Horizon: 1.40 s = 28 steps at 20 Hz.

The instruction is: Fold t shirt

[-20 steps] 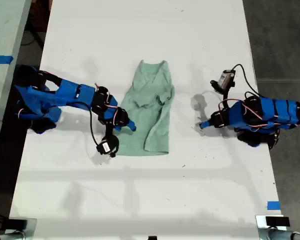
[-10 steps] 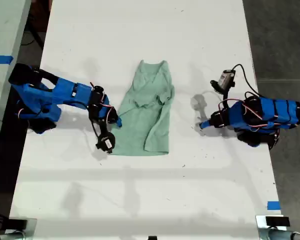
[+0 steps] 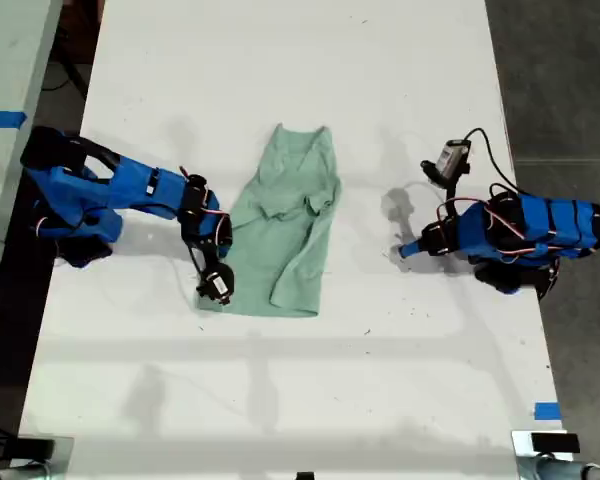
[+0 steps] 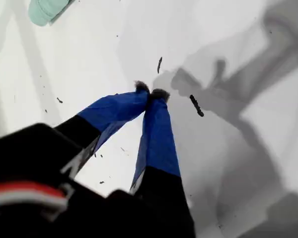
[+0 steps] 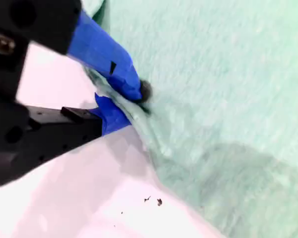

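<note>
The pale mint-green t shirt (image 3: 285, 225) lies wrinkled on the white table (image 3: 280, 400), neck opening toward the far edge, one side folded over its middle. My second gripper (image 3: 223, 240) is at the shirt's edge on the exterior view's left. In the second wrist view it (image 5: 126, 101) is shut on a pinch of the shirt's (image 5: 213, 99) edge. My first gripper (image 3: 405, 250) rests on the exterior view's right, apart from the shirt. Its blue fingers (image 4: 156, 129) are shut on nothing above bare table, and only a corner of the shirt (image 4: 47, 10) shows there.
A loose black cable with a small grey module (image 3: 450, 158) rises beside the first arm. Blue tape (image 3: 546, 410) marks the table's edge at the exterior view's lower right. A second table (image 3: 5, 60) stands at the exterior view's left.
My second gripper has closed on the shirt's edge and dragged it; the shirt's lower part has shifted toward the exterior view's left and bottom. The first arm has not moved.
</note>
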Each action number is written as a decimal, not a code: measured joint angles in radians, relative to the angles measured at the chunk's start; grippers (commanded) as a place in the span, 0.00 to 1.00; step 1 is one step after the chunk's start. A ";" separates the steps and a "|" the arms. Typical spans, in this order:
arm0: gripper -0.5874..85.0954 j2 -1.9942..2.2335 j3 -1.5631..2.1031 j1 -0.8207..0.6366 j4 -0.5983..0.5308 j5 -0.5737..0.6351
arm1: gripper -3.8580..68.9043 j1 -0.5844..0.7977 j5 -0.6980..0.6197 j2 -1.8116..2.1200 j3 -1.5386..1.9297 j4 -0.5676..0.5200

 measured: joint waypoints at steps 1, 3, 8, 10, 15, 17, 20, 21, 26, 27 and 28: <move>0.00 0.021 0.000 0.000 0.006 0.000 | 0.07 0.000 0.000 0.000 0.000 0.000; 0.00 0.072 0.000 0.006 0.066 0.003 | 0.07 0.000 0.000 0.000 0.000 0.000; 0.00 0.160 -0.161 0.012 0.301 0.058 | 0.07 0.000 0.000 0.000 0.000 0.000; 0.01 0.149 -0.253 0.012 0.314 0.120 | 0.07 0.000 0.000 0.000 0.000 0.000; 0.00 -0.187 -0.709 -0.026 0.314 0.307 | 0.07 0.000 0.000 0.000 0.000 0.000; 0.00 -0.359 -0.920 -0.032 0.305 0.359 | 0.07 0.000 0.000 0.000 0.000 0.000; 0.22 -0.476 -0.986 -0.035 0.230 0.376 | 0.07 0.000 0.000 0.000 0.000 0.000; 0.25 -0.494 -0.989 -0.035 0.204 0.380 | 0.07 0.000 0.000 0.000 0.000 0.000; 0.25 -0.503 -0.989 -0.035 0.156 0.382 | 0.07 0.000 0.000 0.000 0.000 0.000; 0.24 -0.503 -0.989 -0.035 0.160 0.382 | 0.07 0.000 0.000 0.000 0.000 0.000; 0.25 -0.503 -0.989 -0.035 0.172 0.382 | 0.07 0.000 0.000 0.000 0.000 0.000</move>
